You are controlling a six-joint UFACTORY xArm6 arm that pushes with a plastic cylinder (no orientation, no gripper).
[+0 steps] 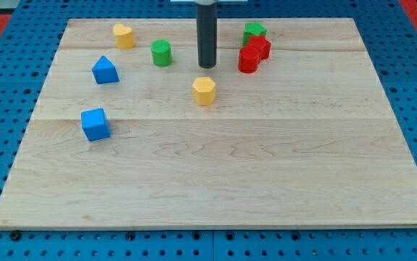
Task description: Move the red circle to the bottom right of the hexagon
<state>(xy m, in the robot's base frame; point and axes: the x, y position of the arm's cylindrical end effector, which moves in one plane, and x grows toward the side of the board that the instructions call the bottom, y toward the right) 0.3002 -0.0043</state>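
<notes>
The red circle (249,59) stands near the view's top, right of centre, touching a red star-like block (259,47) behind it. The yellow hexagon (204,90) sits near the board's middle, towards the top. My tip (207,66) is the lower end of a dark rod coming down from the view's top. It stands just above the hexagon and to the left of the red circle, touching neither.
A green star-like block (253,31) sits behind the red pair. A green cylinder (162,53), a yellow heart (123,35), a blue house-shaped block (105,70) and a blue cube (95,124) lie on the left. The wooden board (215,181) lies on blue pegboard.
</notes>
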